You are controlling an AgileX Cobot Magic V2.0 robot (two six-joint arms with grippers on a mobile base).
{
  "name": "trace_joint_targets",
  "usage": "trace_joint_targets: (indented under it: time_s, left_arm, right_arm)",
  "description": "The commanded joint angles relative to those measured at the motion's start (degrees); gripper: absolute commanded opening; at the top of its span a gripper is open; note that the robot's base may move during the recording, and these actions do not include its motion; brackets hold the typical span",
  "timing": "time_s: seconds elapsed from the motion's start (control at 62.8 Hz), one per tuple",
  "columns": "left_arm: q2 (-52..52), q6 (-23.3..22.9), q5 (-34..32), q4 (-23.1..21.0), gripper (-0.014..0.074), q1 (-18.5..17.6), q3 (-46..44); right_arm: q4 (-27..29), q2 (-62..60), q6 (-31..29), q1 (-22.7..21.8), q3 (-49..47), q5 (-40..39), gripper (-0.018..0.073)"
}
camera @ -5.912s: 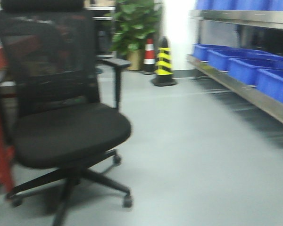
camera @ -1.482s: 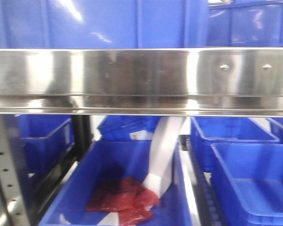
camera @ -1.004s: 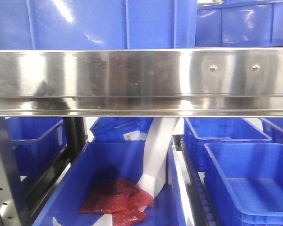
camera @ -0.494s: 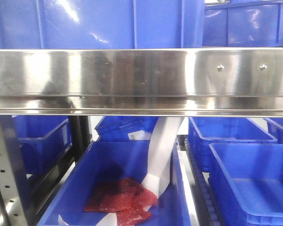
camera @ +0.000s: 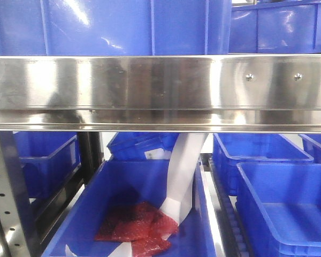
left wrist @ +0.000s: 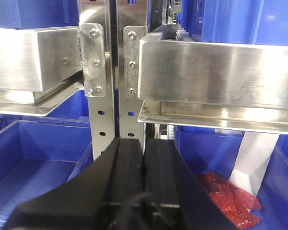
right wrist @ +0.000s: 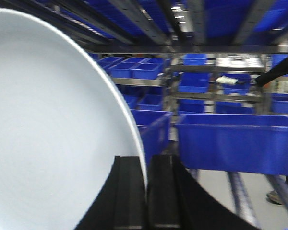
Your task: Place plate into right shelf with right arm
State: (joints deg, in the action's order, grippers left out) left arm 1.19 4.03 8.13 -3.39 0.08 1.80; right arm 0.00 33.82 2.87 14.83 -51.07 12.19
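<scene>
The right gripper (right wrist: 145, 167) pinches the rim of the glossy, pale blue-white plate (right wrist: 48, 134), which stands on edge. With the robot facing the right shelf (camera: 160, 85), placing seems due, which likely means threading the round plate under the polished steel beam toward a smooth blue plastic bin (camera: 278, 203). The left gripper (left wrist: 143, 153) presses its black fingers together on nothing.
</scene>
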Motion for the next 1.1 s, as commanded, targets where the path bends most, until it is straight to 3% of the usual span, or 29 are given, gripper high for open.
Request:
trace_joint_targets:
  time_s: [0.0, 0.223, 0.574, 1.084]
  left_arm:
    - [0.0, 0.2, -5.2, -0.2, -0.0047, -0.4, 0.5]
    - [0.0, 0.2, -5.2, -0.2, -0.0047, -0.4, 0.5]
    - [0.0, 0.2, -5.2, -0.2, -0.0047, -0.4, 0.5]
    - [0.0, 0.2, -5.2, -0.2, -0.0047, -0.4, 0.5]
  right_arm:
    - [0.4, 7.0, 0.1, 4.1, -7.0, -4.4, 0.0053]
    - [-1.4, 22.7, 0.1, 10.8, -18.7, -7.0, 0.0053]
    - [-2.0, 40.0, 0.1, 11.7, -35.8, -8.3, 0.0053]
    - [-2.2, 51.7, 0.1, 11.7, -38.8, -11.9, 0.006]
